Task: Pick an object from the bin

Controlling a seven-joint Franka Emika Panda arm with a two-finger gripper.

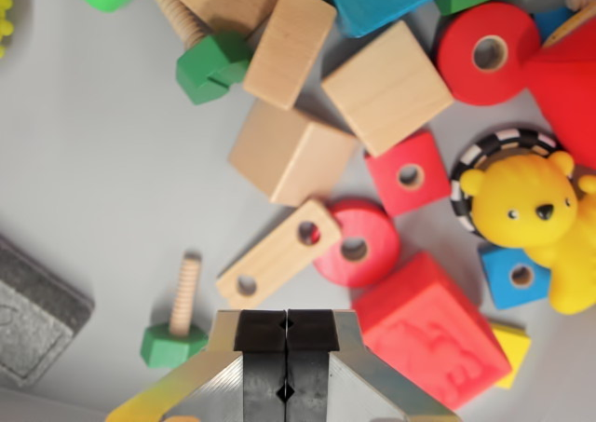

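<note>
Claw (287,347) is pressed together, empty, above the bin floor (102,180). Nearest target: two-hole wooden bar (279,253), just ahead. Jaws should be opened first, then closed across its narrow width.

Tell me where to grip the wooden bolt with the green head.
Grip the bolt by its threaded wooden shaft, coming from above with fingers across its width. The shaft lies clear on the bare floor, nothing touching it; the green head is wider.
</note>
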